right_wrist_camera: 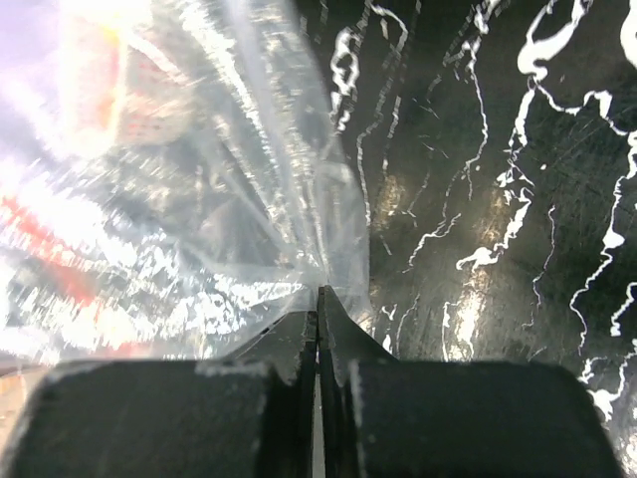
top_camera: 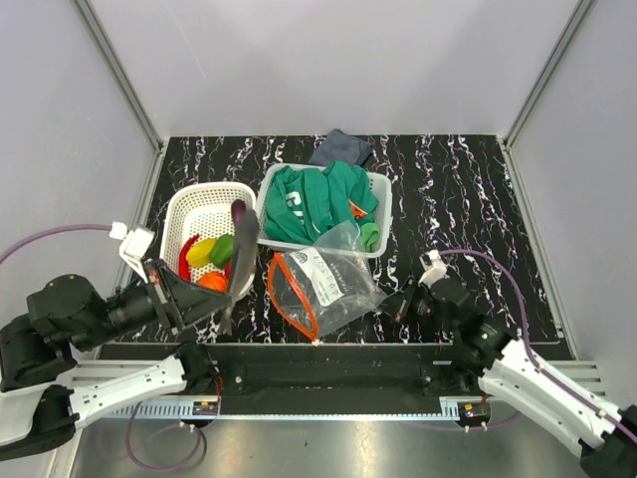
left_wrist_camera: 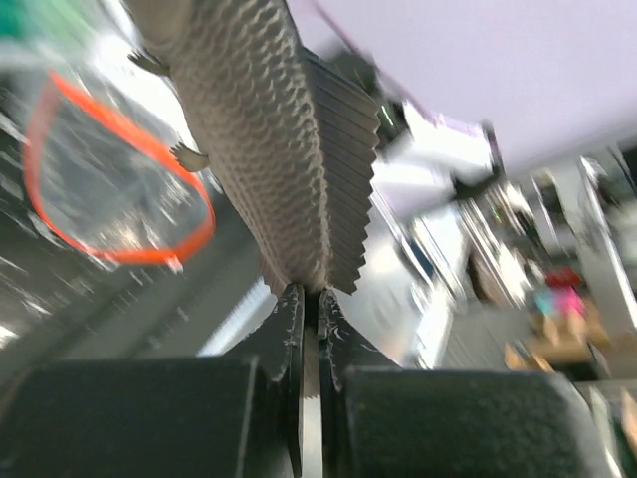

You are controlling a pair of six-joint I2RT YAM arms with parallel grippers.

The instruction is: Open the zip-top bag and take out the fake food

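Zip-top bag (top_camera: pixel 323 284) lies mouth agape near the counter's (top_camera: pixel 468 229) near edge, about midway along. Right end effector (top_camera: pixel 396 302) is clamped on the bag's right corner. Left end effector (top_camera: pixel 229 300), fingers pressed together on a grey toy fish, hangs beside the white basket (top_camera: pixel 194 204) holding the fake food (top_camera: pixel 209 254), toward the left edge.

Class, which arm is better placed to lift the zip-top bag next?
Probably right: the right tool is shut on the zip-top bag; the left tool is shut, apart from it, beside the oval white basket.

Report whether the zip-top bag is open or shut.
Open. On the zip-top bag, the orange zip strip spreads in a wide loop, sides apart.
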